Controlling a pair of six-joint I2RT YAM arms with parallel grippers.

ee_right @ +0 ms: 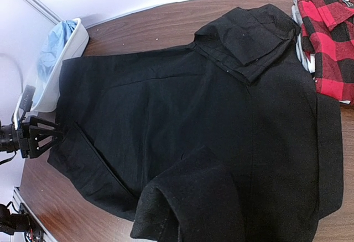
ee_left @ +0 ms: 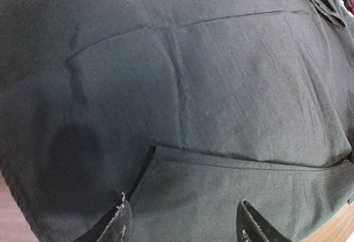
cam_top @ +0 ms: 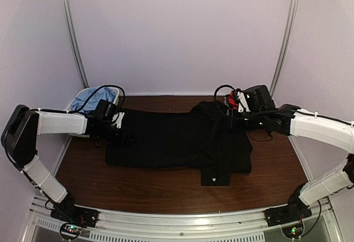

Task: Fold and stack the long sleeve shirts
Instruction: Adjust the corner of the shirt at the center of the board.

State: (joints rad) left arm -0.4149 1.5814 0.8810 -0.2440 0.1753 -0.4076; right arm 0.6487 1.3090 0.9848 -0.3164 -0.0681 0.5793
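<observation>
A black long sleeve shirt (cam_top: 177, 140) lies spread across the table, collar to the right, one sleeve end (cam_top: 215, 174) reaching toward the front edge. My left gripper (cam_top: 125, 135) hangs open just over the shirt's left hem; in the left wrist view its two fingertips (ee_left: 123, 214) stand wide apart above the flat black cloth (ee_left: 210, 87), holding nothing. My right gripper (cam_top: 231, 121) is shut on the shirt near its collar end. A raised fold of black cloth (ee_right: 193, 198) hides its fingers. A red-and-black plaid shirt (ee_right: 329, 37) lies at the back right.
A white bin (cam_top: 74, 101) at the back left holds a light blue shirt (cam_top: 94, 96), close behind the left wrist. The plaid shirt (cam_top: 233, 101) sits just behind the right wrist. Bare brown table (cam_top: 166, 192) shows in front of the black shirt.
</observation>
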